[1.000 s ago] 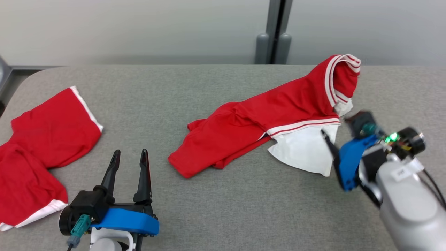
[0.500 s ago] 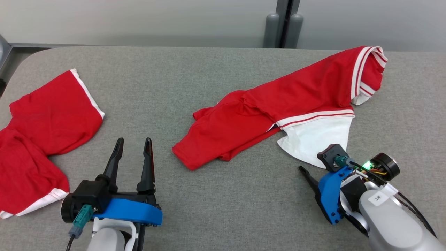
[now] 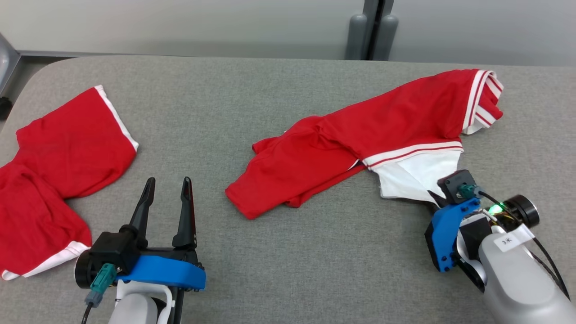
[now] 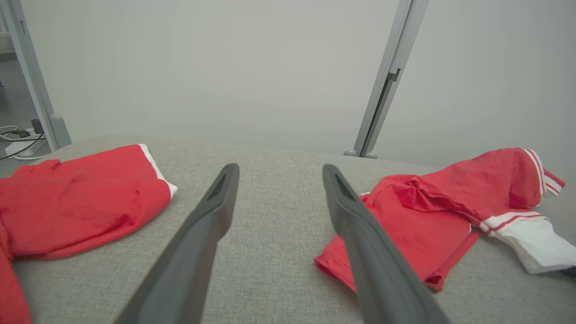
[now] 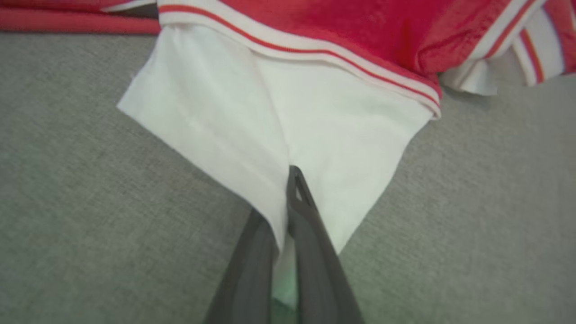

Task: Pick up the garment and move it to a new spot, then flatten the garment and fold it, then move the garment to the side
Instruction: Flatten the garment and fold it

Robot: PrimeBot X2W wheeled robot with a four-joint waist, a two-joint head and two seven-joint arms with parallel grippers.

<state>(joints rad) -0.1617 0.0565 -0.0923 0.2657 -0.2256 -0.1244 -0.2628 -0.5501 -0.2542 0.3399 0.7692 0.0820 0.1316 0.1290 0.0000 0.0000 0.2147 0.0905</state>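
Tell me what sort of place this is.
Probably a robotics lab or test room: a grey fabric-covered table with a red-and-white garment spread on it, bare pale partition walls with a metal post, and loose cables on the floor.

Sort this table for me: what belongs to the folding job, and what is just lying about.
In the job: red-and-white garment, white flap pinched in the shut right gripper.
Lying about: second red garment at the left of the table; left gripper, open and holding nothing.
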